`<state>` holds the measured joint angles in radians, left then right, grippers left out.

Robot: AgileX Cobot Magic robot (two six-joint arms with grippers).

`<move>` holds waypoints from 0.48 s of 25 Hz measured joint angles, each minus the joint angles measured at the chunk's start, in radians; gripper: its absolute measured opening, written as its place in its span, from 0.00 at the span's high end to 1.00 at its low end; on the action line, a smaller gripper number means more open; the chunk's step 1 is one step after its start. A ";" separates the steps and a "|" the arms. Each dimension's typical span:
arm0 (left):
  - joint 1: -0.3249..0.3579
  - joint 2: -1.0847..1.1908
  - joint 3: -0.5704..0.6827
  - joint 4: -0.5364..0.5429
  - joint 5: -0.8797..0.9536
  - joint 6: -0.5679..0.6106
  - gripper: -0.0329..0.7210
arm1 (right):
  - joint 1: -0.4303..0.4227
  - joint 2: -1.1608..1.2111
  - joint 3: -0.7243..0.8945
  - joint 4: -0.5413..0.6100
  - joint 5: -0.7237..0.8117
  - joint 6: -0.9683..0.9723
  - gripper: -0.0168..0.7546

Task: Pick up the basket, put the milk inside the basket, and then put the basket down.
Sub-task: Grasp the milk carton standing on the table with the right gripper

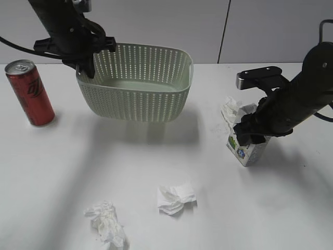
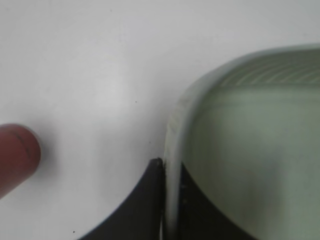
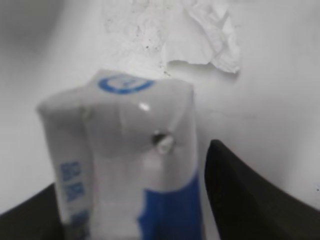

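The pale green perforated basket (image 1: 136,99) hangs tilted above the table, with its shadow below it. My left gripper (image 1: 86,61) is shut on its left rim; the left wrist view shows the rim (image 2: 176,125) pinched between the two black fingers (image 2: 170,200). The milk carton (image 1: 248,152), white with blue and green print, stands on the table at the right. My right gripper (image 1: 251,130) is down over its top. In the right wrist view the carton (image 3: 125,150) sits between the fingers (image 3: 132,167), with a small gap to the right finger.
A red soda can (image 1: 30,94) stands at the far left, also in the left wrist view (image 2: 15,155). Crumpled tissues lie at the front middle (image 1: 177,199), the front left (image 1: 106,223) and just behind the carton (image 1: 230,109).
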<state>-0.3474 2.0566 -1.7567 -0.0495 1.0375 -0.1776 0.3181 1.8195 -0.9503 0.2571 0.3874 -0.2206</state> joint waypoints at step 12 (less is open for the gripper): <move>0.000 0.000 0.000 0.007 -0.003 0.000 0.95 | 0.000 -0.009 -0.188 0.003 0.297 0.000 0.55</move>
<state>-0.3474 2.0566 -1.7567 -0.0424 1.0349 -0.1776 0.3181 1.8100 -1.1383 0.2602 0.6842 -0.2206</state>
